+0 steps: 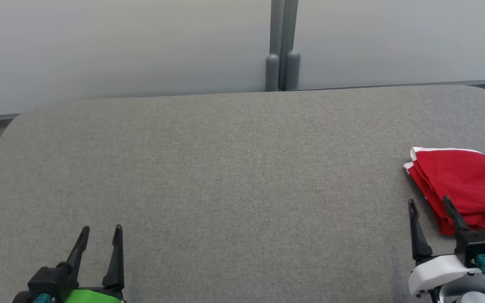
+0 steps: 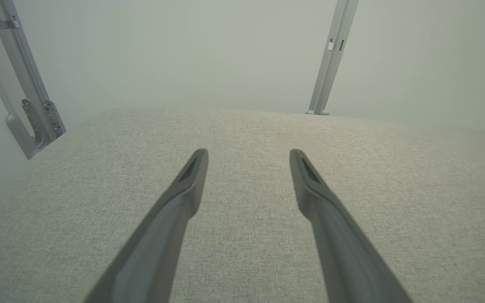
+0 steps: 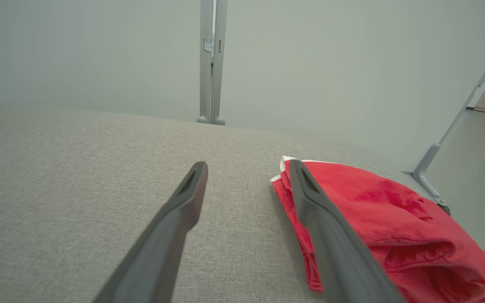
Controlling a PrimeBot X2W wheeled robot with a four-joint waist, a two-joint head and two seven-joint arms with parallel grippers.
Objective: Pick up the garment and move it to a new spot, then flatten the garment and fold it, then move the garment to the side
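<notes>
The garment [image 1: 470,185] is red with a white trim, lying folded in a loose stack at the right edge of the grey felt table [image 1: 234,176]. In the right wrist view the garment [image 3: 377,214] lies to the right, partly behind one finger. My right gripper [image 1: 430,202] hovers open at the garment's near left corner, one finger over its edge, nothing between the fingers. It reads the same in its own view, right gripper [image 3: 247,168]. My left gripper [image 1: 101,229] stands open at the lower left over bare felt, far from the garment; in its wrist view the left gripper [image 2: 249,153] holds nothing.
Frosted partition panels rise behind the table, joined by a grey post [image 1: 283,46]. Metal bracket legs [image 2: 27,105] stand at the table's left side, and another leg [image 3: 432,176] at the right beyond the garment. The table's corners are rounded.
</notes>
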